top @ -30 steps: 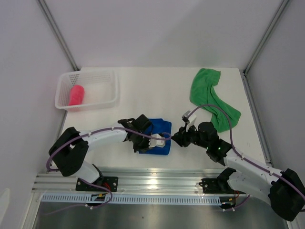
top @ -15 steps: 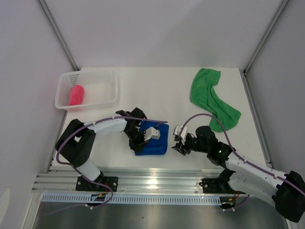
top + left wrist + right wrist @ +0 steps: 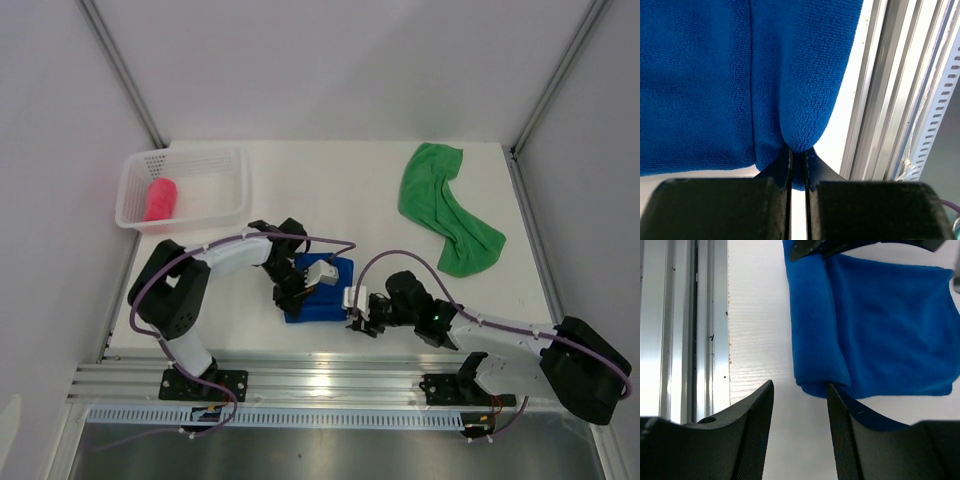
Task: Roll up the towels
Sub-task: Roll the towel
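The blue towel (image 3: 322, 292) lies folded at the table's near edge, its near side turned into a partial roll (image 3: 812, 325). My left gripper (image 3: 290, 303) is shut on the roll's left end, and blue cloth is pinched between its fingers (image 3: 798, 156). At the roll's right end, my right gripper (image 3: 353, 312) stands open (image 3: 800, 387); one finger (image 3: 840, 405) touches the towel's corner and nothing is between the fingers. The green towel (image 3: 445, 205) lies crumpled at the back right. The pink-red towel (image 3: 160, 198) sits rolled in the basket.
A white mesh basket (image 3: 205, 165) stands at the back left. An aluminium rail (image 3: 330, 375) runs along the near table edge, close beside the blue towel (image 3: 880, 100). White walls enclose the table on three sides.
My right gripper has moved left to the blue towel's right end and opened wider. My left gripper, still shut on the towel, has barely moved.
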Robot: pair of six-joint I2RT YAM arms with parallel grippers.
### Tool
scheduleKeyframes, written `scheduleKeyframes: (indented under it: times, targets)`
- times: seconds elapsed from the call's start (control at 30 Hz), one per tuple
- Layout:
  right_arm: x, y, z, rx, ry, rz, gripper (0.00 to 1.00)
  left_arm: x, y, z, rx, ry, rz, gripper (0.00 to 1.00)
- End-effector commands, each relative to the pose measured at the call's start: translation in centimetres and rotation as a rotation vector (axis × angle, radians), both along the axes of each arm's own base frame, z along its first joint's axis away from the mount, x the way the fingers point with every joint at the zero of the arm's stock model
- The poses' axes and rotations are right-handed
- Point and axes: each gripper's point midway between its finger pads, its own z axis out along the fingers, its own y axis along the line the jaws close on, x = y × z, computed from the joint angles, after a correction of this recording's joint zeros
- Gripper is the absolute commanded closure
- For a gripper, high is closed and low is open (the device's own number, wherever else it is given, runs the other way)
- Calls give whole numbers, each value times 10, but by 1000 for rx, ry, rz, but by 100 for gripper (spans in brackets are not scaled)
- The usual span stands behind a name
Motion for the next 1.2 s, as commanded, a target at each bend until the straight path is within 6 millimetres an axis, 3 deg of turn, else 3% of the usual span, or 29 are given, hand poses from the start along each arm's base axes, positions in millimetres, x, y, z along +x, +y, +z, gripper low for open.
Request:
scheduleKeyframes:
  times: [0.0, 0.07, 0.2, 0.43, 0.57, 0.77, 0.8, 0.9, 1.07, 1.17]
  targets:
    - [9, 30, 33, 136, -82, 42, 50, 4, -11, 12, -66, 20, -24, 99]
    - [10, 39, 42, 189, -75, 31, 50, 3, -10, 10, -61, 28, -26, 99]
    - [11, 41, 34, 185, -51, -1, 50, 2, -8, 8, -50, 34, -34, 99]
    - [15, 16, 38, 93, -76, -73, 50, 4, -9, 8, -48, 32, -36, 99]
    - [13, 13, 43, 99, -97, -66, 50, 5, -10, 8, -47, 30, -40, 99]
    - [16, 37, 40, 167, -70, -23, 50, 3, -8, 5, -40, 43, -39, 99]
    - [16, 40, 27, 147, -43, -24, 51, 4, -9, 6, -43, 39, -39, 99]
    - [19, 45, 12, 146, 3, -44, 51, 2, -7, 5, -37, 42, -38, 98]
    - [12, 44, 4, 162, 68, -57, 53, 2, -7, 5, -38, 43, -37, 97]
    - [9, 39, -7, 125, 126, -88, 64, 1, -7, 5, -38, 46, -37, 95]
